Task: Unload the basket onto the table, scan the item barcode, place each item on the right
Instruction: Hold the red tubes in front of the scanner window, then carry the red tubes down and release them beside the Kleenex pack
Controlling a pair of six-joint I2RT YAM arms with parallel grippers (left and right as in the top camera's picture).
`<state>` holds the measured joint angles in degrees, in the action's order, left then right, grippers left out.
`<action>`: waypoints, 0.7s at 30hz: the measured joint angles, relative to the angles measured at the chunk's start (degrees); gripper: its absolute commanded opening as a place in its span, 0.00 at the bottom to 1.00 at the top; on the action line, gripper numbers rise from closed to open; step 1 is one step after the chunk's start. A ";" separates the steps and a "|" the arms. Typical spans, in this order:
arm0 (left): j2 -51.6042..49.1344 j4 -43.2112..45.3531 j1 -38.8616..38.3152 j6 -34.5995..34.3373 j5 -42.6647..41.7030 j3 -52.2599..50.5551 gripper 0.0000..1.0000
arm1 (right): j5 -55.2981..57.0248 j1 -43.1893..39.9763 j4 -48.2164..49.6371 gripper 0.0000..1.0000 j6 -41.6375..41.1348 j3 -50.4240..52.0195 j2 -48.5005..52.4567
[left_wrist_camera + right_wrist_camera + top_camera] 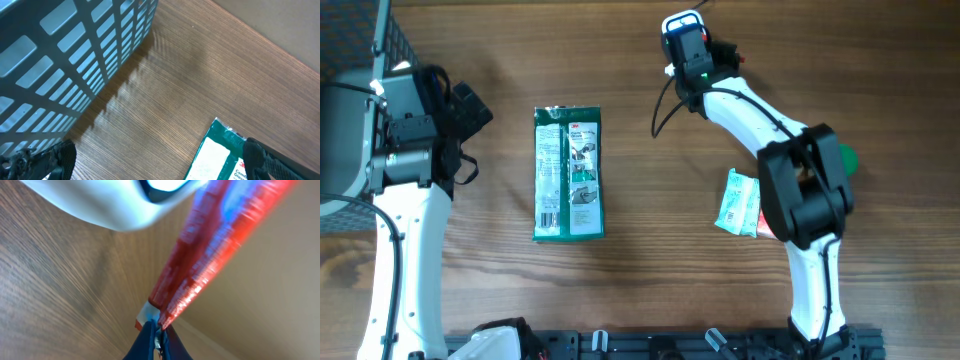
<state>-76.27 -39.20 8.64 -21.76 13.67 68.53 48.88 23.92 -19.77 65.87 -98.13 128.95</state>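
The flat dark-green plastic packet (569, 172) lying left of the middle of the wooden table (640, 300) carries a white label (551, 175) whose small print is unreadable from overhead. The left wrist view catches one corner of it, where dark letters start "Comf" above "Glov", cut off at the picture's edge. Print on the pale-green packet (737, 200) right of the middle and on the shiny red wrapper (200, 275) is too blurred to read.
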 measured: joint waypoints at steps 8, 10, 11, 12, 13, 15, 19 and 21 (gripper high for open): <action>0.00 0.00 0.00 0.00 0.00 0.00 1.00 | -11.72 2.84 -15.17 0.04 -16.09 -0.20 -17.94; 0.00 0.02 0.00 0.00 0.00 0.00 1.00 | -17.49 2.99 -21.11 0.04 -22.18 -0.46 -22.27; 0.00 -0.02 0.00 0.00 0.00 0.00 1.00 | -20.85 2.91 -24.81 0.04 -25.92 -0.66 -24.22; 0.00 0.00 0.00 0.00 0.00 0.00 1.00 | -23.41 2.82 -27.61 0.04 -29.14 -0.74 -25.42; 0.00 0.00 0.00 0.00 0.00 0.00 1.00 | -27.10 2.60 -31.54 0.04 -34.16 -0.85 -26.80; 0.00 0.02 0.00 0.02 0.00 0.00 1.00 | -31.36 2.49 -37.03 0.04 -41.27 -0.98 -27.45; 0.00 0.02 0.00 0.00 0.00 0.00 1.00 | -40.72 2.45 -50.40 0.04 -58.71 0.24 -27.47; 0.00 0.00 0.00 0.00 0.00 0.00 1.00 | -43.43 2.45 -55.28 0.04 -65.70 1.38 -27.47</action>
<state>-76.27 -39.20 8.64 -21.76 13.67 68.53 5.45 26.37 -75.05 0.16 -96.75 101.47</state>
